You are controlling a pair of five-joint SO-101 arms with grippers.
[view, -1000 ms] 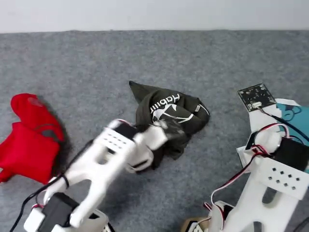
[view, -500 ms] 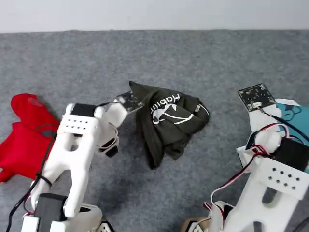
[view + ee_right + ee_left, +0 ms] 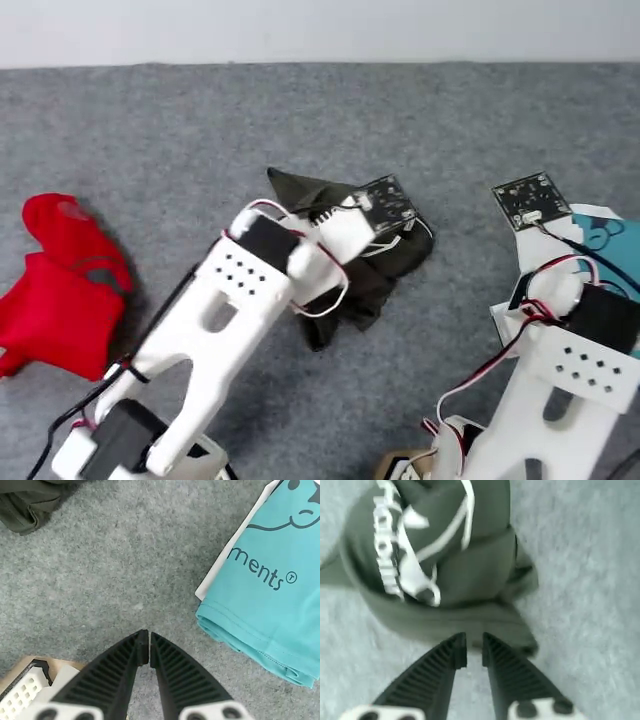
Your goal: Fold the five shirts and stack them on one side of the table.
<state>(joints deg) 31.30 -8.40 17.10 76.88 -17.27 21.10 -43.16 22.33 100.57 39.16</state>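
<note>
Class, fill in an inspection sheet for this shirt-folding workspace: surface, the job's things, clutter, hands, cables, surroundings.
Surface: grey carpet-like table cover, lying flat.
Job's things: dark green shirt crumpled at mid-table; red shirt crumpled at the left edge; folded teal shirt at the right edge, lying on a white layer.
Clutter: nothing seen.
Hands: left hand barely parted, empty, at the dark green shirt's edge; right hand shut, empty, over bare cover beside the teal shirt.
Cables: red, white and black wires looped on the right arm.
Surroundings: pale wall behind the table.
</note>
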